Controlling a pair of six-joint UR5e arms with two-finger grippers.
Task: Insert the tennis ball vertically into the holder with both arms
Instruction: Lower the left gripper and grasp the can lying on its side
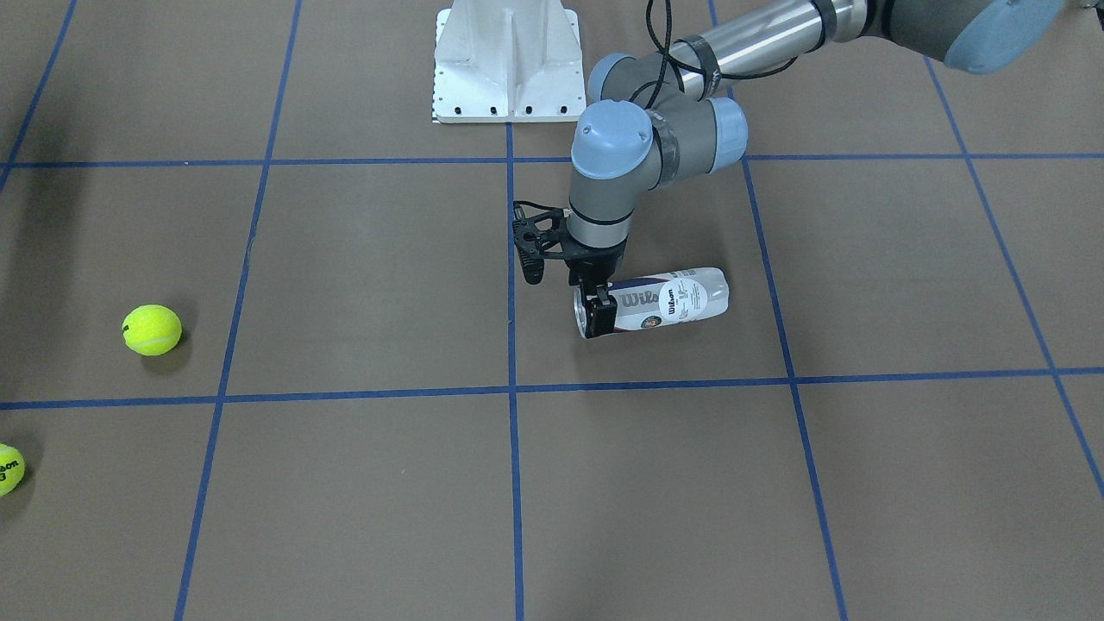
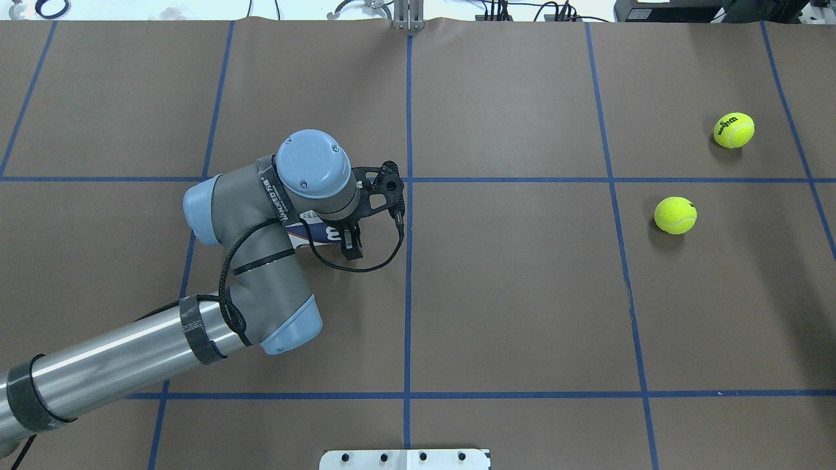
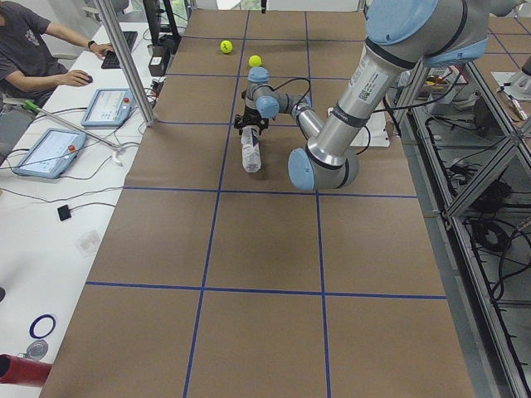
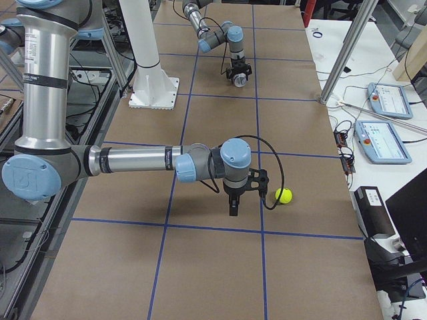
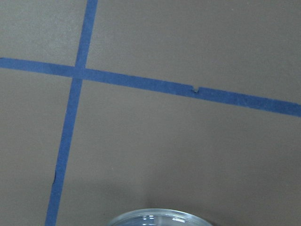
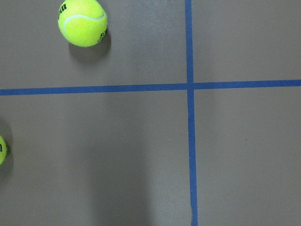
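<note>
The holder (image 1: 668,299), a clear can with a navy Wilson label, lies on its side on the brown table. Its open metal-rimmed end points toward the centre line. My left gripper (image 1: 597,304) reaches straight down over that end with its jaws on either side, open. In the overhead view (image 2: 349,243) the wrist hides most of the holder (image 2: 319,233). The can's rim shows at the bottom of the left wrist view (image 5: 155,218). Two tennis balls (image 2: 675,215) (image 2: 733,130) lie far right. My right gripper (image 4: 232,207) hovers beside one ball (image 4: 283,195); it is open.
The white pedestal (image 1: 507,60) stands at the robot's side of the table. Blue tape lines (image 1: 512,388) divide the brown surface into squares. The right wrist view shows one ball (image 6: 83,22) top left and another's edge (image 6: 1,149) at the left border.
</note>
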